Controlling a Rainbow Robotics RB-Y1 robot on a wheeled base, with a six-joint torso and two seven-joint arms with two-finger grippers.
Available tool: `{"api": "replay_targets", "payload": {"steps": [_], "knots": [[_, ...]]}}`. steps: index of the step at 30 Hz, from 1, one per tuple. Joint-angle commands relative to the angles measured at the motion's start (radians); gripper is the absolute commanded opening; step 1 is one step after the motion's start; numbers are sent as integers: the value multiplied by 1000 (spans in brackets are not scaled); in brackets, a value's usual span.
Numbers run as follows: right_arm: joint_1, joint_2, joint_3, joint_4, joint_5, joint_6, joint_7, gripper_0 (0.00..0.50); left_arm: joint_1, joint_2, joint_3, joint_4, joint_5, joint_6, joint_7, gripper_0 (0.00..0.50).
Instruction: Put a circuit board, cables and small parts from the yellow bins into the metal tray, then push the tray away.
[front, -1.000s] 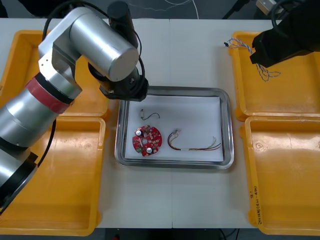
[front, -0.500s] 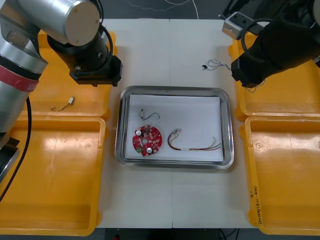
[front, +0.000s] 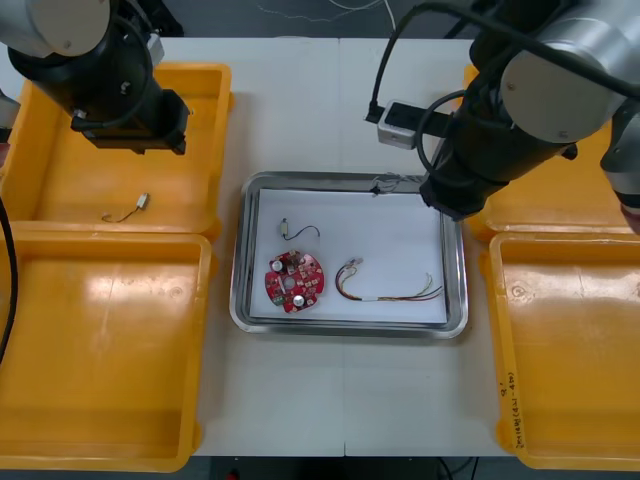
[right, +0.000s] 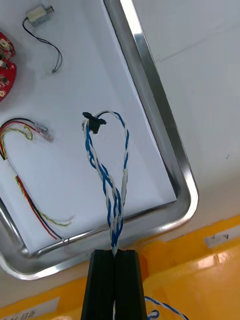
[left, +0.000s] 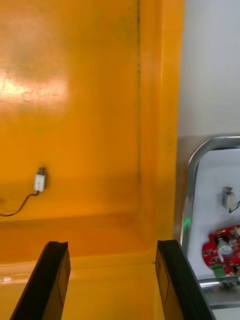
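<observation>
Right gripper (right: 116, 252) has swung in from the far right bin to the tray's (front: 458, 270) far right corner. Its jaws are pinched on the blue-white cable (right: 115, 227), which dangles over the white liner. Left gripper (left: 111, 244) has pulled back over the far left bin (front: 60, 190), jaws spread and empty. Board (front: 294, 282), red-yellow cable (front: 390, 297) and small part (front: 287, 229) lie in the tray as before.

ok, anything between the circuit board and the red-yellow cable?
No. Front view: the metal tray lies bare white between circuit board and red and yellow cable.
</observation>
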Motion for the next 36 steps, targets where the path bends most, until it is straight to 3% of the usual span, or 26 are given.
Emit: {"api": "replay_targets", "payload": {"steps": [1, 6, 12, 28, 36], "knots": [[9, 74, 12, 54, 20, -61, 139, 0, 41, 52, 65, -25, -23, -6, -160, 500], [35, 76, 51, 103, 20, -162, 208, 0, 92, 55, 105, -16, -42, -55, -229, 500], [49, 73, 91, 107, 54, -191, 216, 0, 97, 61, 105, 74, -52, -128, -308, 500], [80, 73, 151, 216, 91, -335, 228, 0, 100, 64, 58, 262, -51, -300, -363, 500], [89, 73, 176, 273, 103, -398, 228, 0, 146, 64, 35, 278, -46, -391, -374, 500]]}}
